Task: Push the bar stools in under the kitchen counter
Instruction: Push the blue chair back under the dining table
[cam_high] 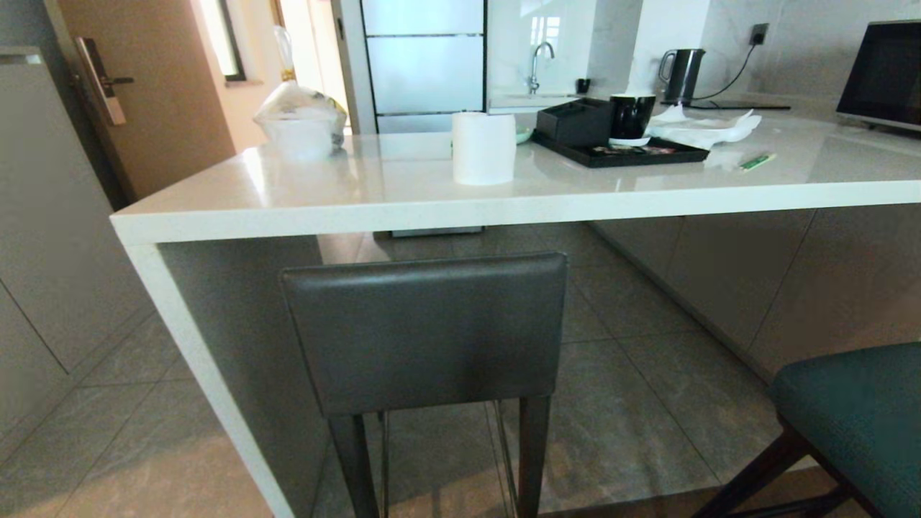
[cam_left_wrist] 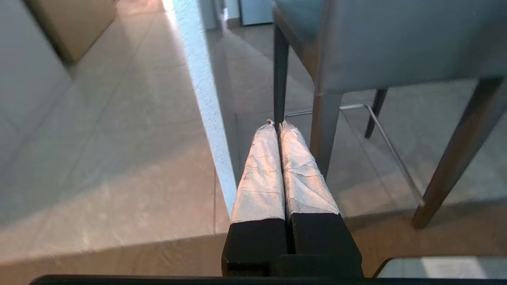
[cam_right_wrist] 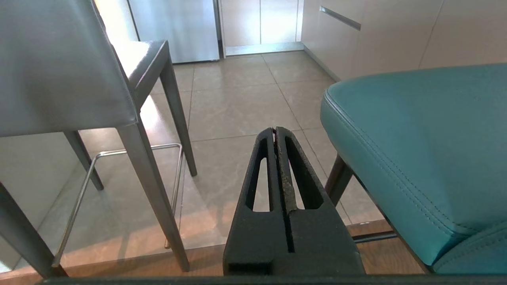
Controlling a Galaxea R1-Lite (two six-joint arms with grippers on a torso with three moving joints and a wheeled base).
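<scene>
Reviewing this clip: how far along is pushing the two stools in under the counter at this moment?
Done: the dark grey stool looks pushed in, its back near the kitchen counter edge and its seat under the slab. In hand: nothing; the left gripper and right gripper are both shut, low and touching neither stool. Left: the teal stool stands out from the counter, to the right.
</scene>
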